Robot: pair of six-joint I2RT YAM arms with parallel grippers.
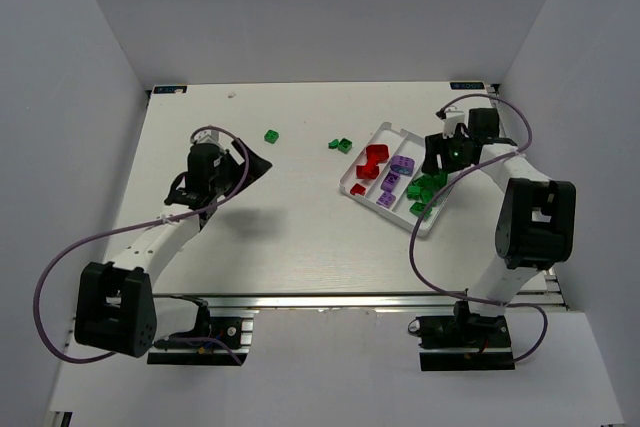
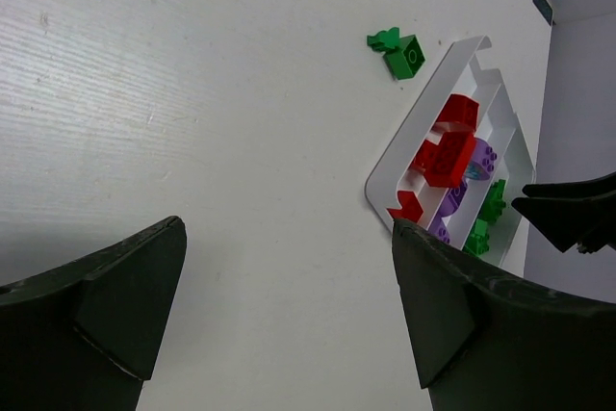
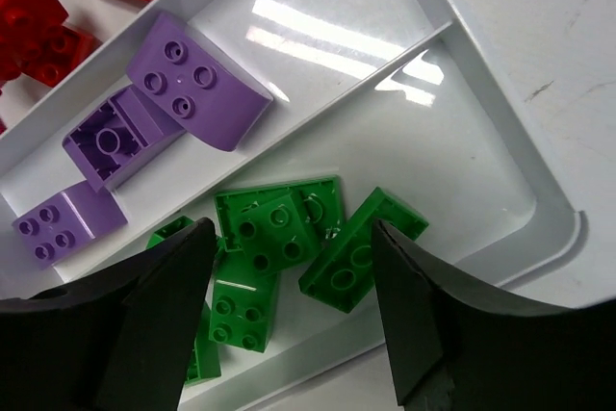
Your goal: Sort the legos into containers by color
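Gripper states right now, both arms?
Left gripper: open, holding nothing.
Right gripper: open, holding nothing, above green studded plastic bricks in the white plastic tray.

One white tray, three compartments, about four red bricks in the left, three purple bricks in the middle, at least four green bricks in the right, three loose green bricks outside.
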